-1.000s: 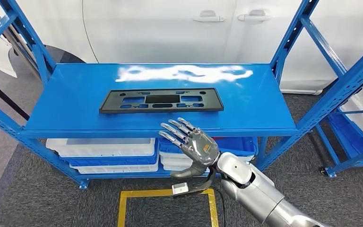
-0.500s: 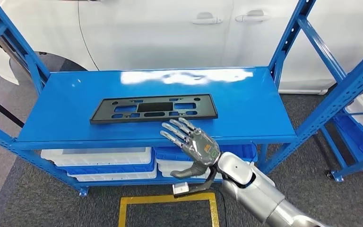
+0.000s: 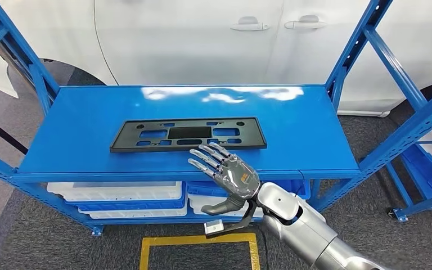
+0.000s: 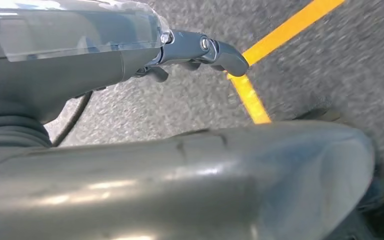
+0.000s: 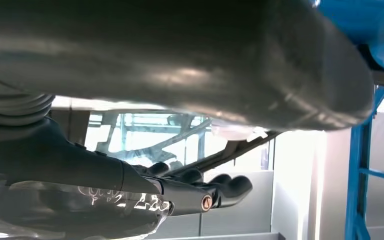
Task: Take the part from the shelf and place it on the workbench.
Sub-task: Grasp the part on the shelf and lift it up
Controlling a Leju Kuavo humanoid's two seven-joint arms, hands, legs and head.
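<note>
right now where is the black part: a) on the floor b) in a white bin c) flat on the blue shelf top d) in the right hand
c: the part lies flat on the shelf, and the right hand sits open at the front edge, not holding it.

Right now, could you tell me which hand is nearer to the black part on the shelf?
Right. The right hand hovers open at the shelf's front edge, just short of the black part. The left hand hangs low over the floor.
</note>
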